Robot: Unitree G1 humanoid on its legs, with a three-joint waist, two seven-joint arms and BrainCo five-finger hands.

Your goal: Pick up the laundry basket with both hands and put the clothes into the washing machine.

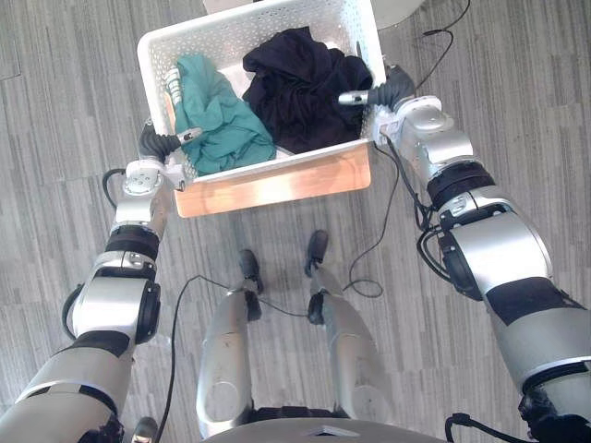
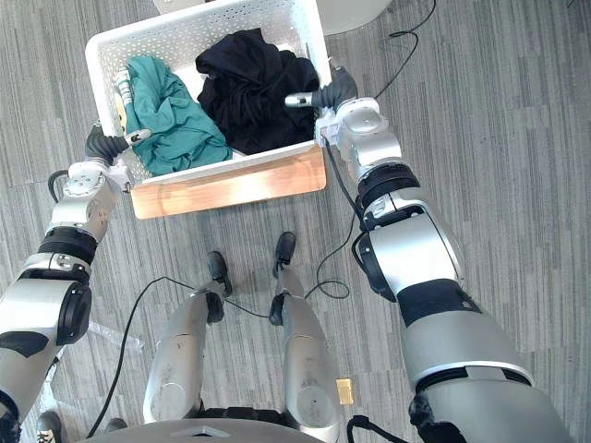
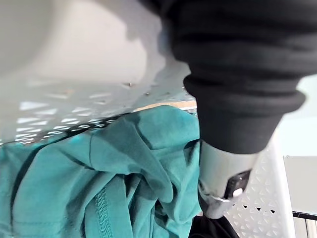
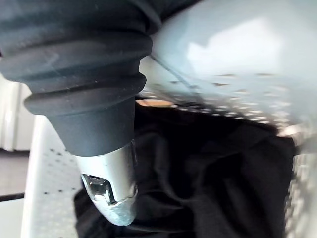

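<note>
A white perforated laundry basket point(image 1: 222, 32) rests on a wooden table between my two open hands. In its left half lies a teal garment point(image 1: 217, 115), and a black garment point(image 1: 295, 83) fills its right half. My left hand point(image 1: 162, 143) is open around the basket's left wall, its thumb point(image 3: 220, 183) hooked over the rim beside the teal cloth point(image 3: 99, 183). At the right wall my right hand point(image 1: 392, 90) is open too, its thumb point(image 4: 111, 188) lying over the black cloth point(image 4: 213, 183). The outer fingers of both hands are hidden behind the walls.
Grey wood-pattern floor point(image 1: 517, 83) lies all around. A white rounded object point(image 1: 399, 9) sits just beyond the basket's far right corner, cut off by the view's edge.
</note>
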